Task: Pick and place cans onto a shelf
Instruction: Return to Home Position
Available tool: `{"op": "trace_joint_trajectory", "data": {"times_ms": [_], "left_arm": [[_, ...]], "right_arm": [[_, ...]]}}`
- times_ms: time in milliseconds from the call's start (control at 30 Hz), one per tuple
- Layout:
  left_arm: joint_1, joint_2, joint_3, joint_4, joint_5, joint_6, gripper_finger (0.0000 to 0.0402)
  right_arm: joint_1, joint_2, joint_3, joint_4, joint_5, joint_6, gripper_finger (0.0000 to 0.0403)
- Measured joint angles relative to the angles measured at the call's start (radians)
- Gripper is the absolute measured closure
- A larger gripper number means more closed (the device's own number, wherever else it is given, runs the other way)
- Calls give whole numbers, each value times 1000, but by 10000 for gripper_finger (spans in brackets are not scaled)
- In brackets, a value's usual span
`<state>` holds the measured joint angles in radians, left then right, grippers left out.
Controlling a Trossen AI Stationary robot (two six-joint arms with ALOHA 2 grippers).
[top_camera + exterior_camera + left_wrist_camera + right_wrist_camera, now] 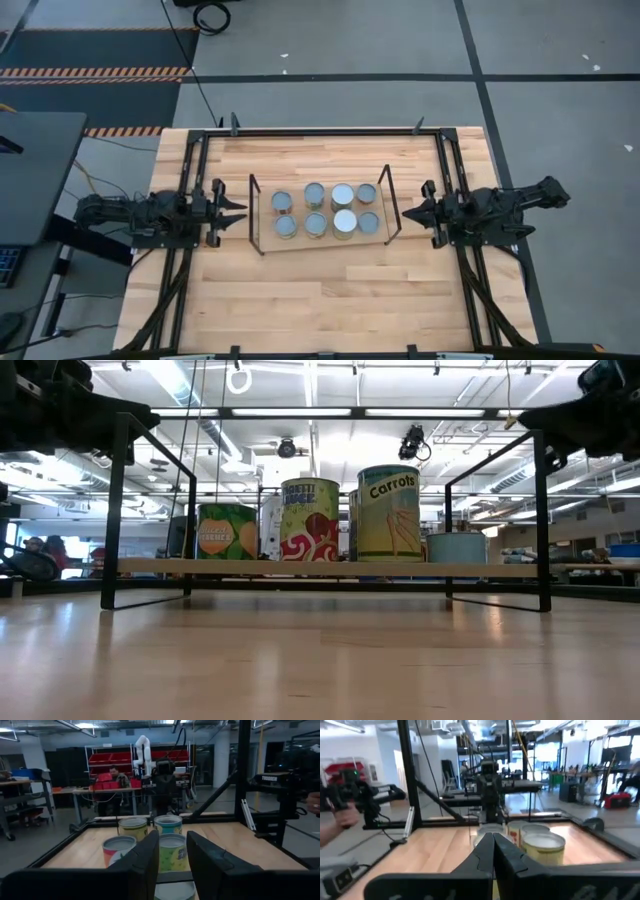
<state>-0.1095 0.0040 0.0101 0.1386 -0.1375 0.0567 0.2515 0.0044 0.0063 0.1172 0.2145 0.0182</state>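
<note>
Eight cans point(343, 196) stand upright on the shelf point(300, 568) in two rows of four, lids up. The left gripper point(236, 213) hovers just off the shelf's left end, its jaws partly closed and empty. The right gripper point(408, 212) hovers just off the shelf's right end, jaws clenched on nothing. The shelf stands on the table point(330, 290), between both arms.

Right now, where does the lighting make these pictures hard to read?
Low view: bright ceiling lights behind the shelf turn the arms at the top corners into dark shapes, yet the Carrots can label reads. High view: even light; the white lid shines brightest. Left wrist view: dim, left tool nearly black. Right wrist view: strong background glare.
</note>
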Motion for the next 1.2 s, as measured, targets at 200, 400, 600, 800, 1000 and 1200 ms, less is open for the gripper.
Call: {"op": "trace_joint_trajectory", "data": {"times_ms": [200,400,600,800,1000,1200], "left_arm": [[0,0,0,9,0,7,297],[1,1,0,6,0,7,297],[1,2,0,5,0,7,296],[1,2,0,5,0,7,296],[1,2,0,6,0,7,296],[1,2,0,6,0,7,296]], "right_arm": [[-41,19,0,-76,-55,86,399],[-86,21,0,-72,-26,57,394],[-98,21,0,-68,-18,58,380],[-98,21,0,-68,-18,58,377],[-98,21,0,-67,-18,58,377],[-98,21,0,-67,-18,58,378]]}}
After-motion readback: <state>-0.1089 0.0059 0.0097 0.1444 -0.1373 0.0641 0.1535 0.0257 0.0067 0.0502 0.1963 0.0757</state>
